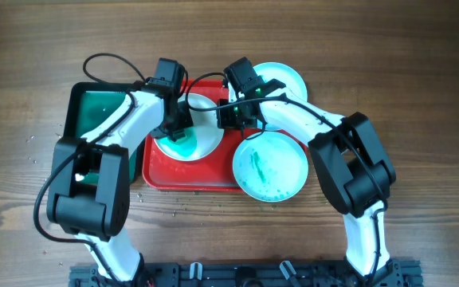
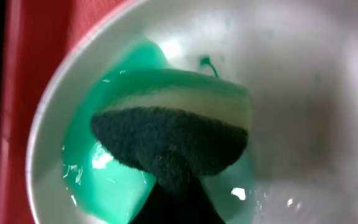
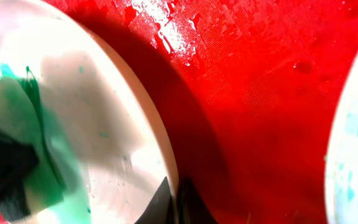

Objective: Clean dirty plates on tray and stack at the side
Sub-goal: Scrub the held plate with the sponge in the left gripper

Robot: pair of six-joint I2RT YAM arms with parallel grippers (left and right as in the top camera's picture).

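The white plate [image 1: 202, 135] lies on the red tray [image 1: 154, 171] and holds a pool of green liquid. My left gripper [image 1: 180, 127] is shut on a sponge [image 2: 173, 134] with a dark scouring face, pressed into the green pool on the white plate [image 2: 291, 74]. My right gripper [image 1: 229, 121] is shut on the white plate's rim [image 3: 166, 158], one finger on each side. A mint-blue plate [image 1: 271, 166] with green streaks lies at the tray's right end. Another mint-blue plate [image 1: 287, 78] sits on the tray's back right corner.
A smaller dark green tray [image 1: 94, 112] stands left of the red tray, under my left arm. Wet patches show on the red tray floor [image 3: 260, 93]. Small specks lie on the wooden table in front of the tray.
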